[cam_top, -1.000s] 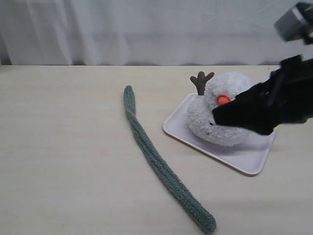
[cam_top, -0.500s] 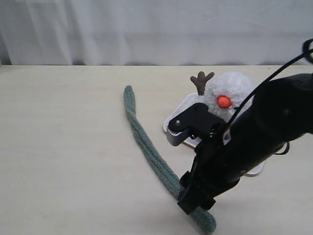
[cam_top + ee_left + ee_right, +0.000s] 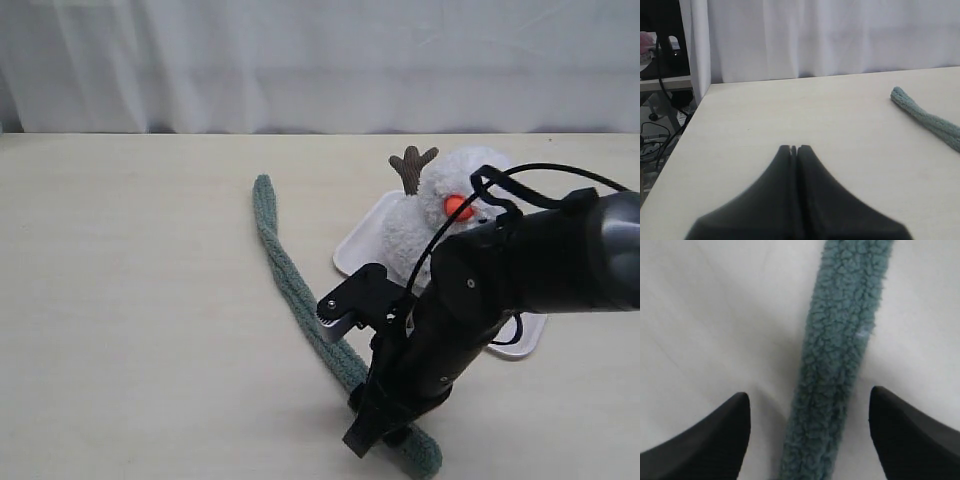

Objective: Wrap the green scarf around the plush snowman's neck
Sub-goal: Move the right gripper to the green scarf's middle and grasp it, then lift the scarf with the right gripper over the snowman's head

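Note:
The green scarf (image 3: 285,265) lies flat on the table as a long diagonal strip. Its far end (image 3: 920,115) shows in the left wrist view. The plush snowman (image 3: 412,228) lies on a white tray (image 3: 349,256), and my right arm hides its lower body. My right gripper (image 3: 373,430) is down over the scarf's near end. It is open, and the scarf (image 3: 840,340) runs between its two fingers (image 3: 808,396) without touching either. My left gripper (image 3: 794,148) is shut and empty above bare table, well away from the scarf.
A white curtain (image 3: 300,60) hangs behind the table's far edge. The table's side edge (image 3: 685,145) shows in the left wrist view, with cables and a stand on the floor beyond it.
My right arm has swung from above the snowman down to the scarf's near end and has dropped lower over it. Scarf and snowman have not moved.

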### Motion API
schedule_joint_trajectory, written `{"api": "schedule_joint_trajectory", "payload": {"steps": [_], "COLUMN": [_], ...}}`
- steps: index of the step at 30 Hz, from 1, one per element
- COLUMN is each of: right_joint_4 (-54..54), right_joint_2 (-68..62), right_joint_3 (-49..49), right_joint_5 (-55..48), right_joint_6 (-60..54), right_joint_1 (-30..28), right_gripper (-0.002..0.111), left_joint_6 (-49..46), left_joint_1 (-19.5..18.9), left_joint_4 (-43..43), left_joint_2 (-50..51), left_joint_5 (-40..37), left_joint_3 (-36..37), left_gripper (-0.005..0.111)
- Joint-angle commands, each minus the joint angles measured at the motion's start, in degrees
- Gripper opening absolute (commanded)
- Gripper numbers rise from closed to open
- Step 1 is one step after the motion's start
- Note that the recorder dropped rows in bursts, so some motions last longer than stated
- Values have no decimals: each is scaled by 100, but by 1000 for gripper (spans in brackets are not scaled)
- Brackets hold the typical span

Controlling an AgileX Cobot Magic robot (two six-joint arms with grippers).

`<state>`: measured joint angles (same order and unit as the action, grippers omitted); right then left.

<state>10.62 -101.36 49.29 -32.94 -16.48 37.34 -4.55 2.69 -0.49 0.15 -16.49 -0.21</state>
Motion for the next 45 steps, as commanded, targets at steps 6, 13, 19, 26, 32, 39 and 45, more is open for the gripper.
{"api": "schedule_joint_trajectory", "payload": {"steps": [6, 13, 19, 26, 32, 39, 45], "right_joint_4": [-237, -506, -578, -1272, -2368, -3115, -3126], "right_joint_2": [-711, -1073, -669, 1010, 2279, 3258, 3811], "right_joint_3": [420, 596, 997, 1260, 1260, 1260, 1260], "right_joint_5": [266, 228, -448, -625, -597, -597, -542], "right_joint_6": [-20, -20, -104, 381, 1272, 1905, 1905], "right_joint_1": [13, 13, 13, 13, 13, 13, 13], "right_gripper": [72, 17, 4, 4, 4, 4, 4], "left_joint_6": [35, 35, 35, 35, 35, 35, 35], "left_joint_1": [-1, -1, -1, -1, -1, -1, -1], "left_joint_4": [-11, -11, -11, -11, -11, -11, -11], "left_joint_2": [-15, -15, -15, -15, -15, -15, -15], "left_joint_5": [62, 73, 73, 73, 73, 53, 53], "left_joint_3": [21, 21, 21, 21, 21, 21, 21], "left_gripper": [0, 0, 0, 0, 0, 0, 0]}}
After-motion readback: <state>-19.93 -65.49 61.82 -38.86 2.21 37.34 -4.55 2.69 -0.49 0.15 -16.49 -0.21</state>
